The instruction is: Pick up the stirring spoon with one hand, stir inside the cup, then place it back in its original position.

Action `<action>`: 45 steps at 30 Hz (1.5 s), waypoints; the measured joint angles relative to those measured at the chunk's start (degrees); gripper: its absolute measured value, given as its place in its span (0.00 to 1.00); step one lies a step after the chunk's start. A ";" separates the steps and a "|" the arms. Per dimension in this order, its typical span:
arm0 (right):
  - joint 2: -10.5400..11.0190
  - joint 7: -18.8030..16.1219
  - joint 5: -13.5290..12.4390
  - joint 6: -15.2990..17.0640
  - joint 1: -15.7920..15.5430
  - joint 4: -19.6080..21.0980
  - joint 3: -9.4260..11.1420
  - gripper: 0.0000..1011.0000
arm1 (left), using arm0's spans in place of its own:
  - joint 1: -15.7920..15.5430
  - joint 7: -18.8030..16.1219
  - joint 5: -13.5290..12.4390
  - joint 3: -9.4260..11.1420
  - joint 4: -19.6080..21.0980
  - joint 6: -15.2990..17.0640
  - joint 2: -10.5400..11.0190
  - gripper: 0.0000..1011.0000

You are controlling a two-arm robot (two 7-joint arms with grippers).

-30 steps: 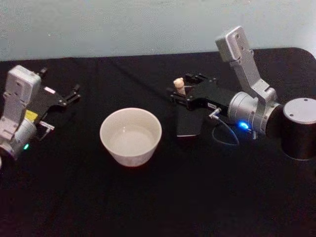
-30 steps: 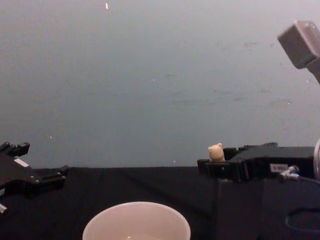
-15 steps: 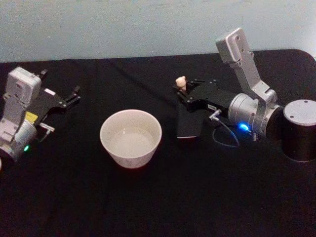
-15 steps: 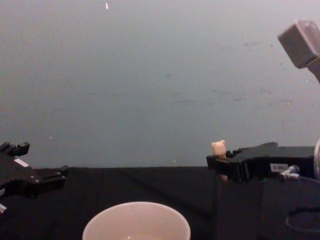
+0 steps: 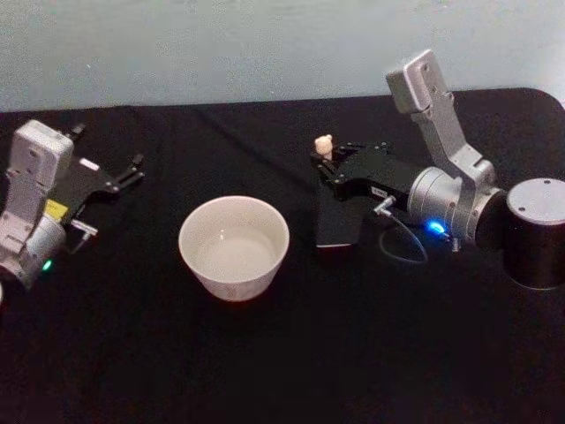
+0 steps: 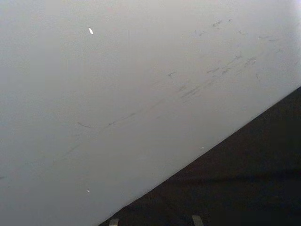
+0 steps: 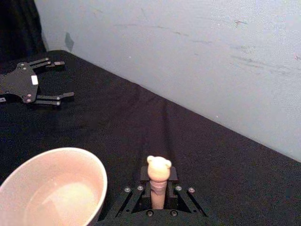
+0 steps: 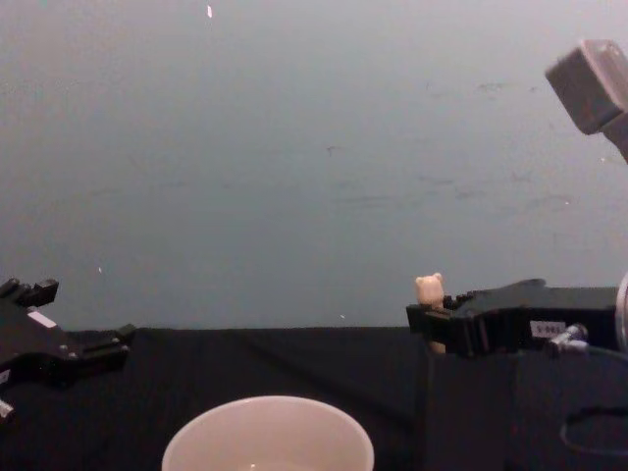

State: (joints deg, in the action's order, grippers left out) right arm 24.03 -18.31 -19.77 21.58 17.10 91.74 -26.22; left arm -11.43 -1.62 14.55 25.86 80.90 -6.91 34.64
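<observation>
1. A table (image 5: 265,371) covered in black cloth is seen across the head view, with a pale grey-blue wall (image 5: 221,44) behind it.
2. The right arm (image 5: 450,172), grey-silver with a blue light at its joint, is reached in from the right side. The right gripper (image 5: 323,163) at its end is clamped on the stirring spoon (image 5: 324,146), just below the bear-shaped head.
3. The left arm (image 5: 31,203) is parked at the left edge of the table, well apart from the task's things. The fingers of the left gripper (image 5: 109,148) are spread apart, and nothing is held between them; this is also seen in the right wrist view (image 7: 63,78).
4. The cup (image 5: 234,243), wide and cream-white, is stood upright near the middle of the table, between the two arms and touched by neither. A pale inside is shown in the right wrist view (image 7: 51,188).
5. A black cylinder with a grey top (image 5: 534,230) is stood at the right edge, beside the right arm.
6. The dark grey holder (image 5: 338,221) is stood to the right of the cup and apart from it, directly beneath the right gripper.
7. The stirring spoon is held upright over the far end of the holder. Its cream bear head is raised above the fingers in the chest view (image 8: 429,290) and the right wrist view (image 7: 158,174). Its stem and bowl are hidden, so it cannot be told whether the bowl is inside the holder.
</observation>
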 joint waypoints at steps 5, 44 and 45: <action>0.00 0.00 0.00 0.00 0.00 0.00 0.00 0.20 | 0.00 0.00 0.00 0.00 0.00 0.00 0.00 0.99; 1.09 1.62 -7.61 -4.42 -3.73 11.97 9.13 0.20 | 0.00 0.00 0.00 0.00 0.00 0.00 0.00 0.99; 1.07 1.65 -7.61 -4.57 -3.55 11.82 8.77 0.20 | 0.00 0.00 0.00 0.00 0.00 0.00 0.00 0.99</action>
State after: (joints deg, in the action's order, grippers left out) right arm 25.10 -16.66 -27.38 17.00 13.55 103.56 -17.45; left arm -11.44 -1.62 14.55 25.86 80.90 -6.91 34.64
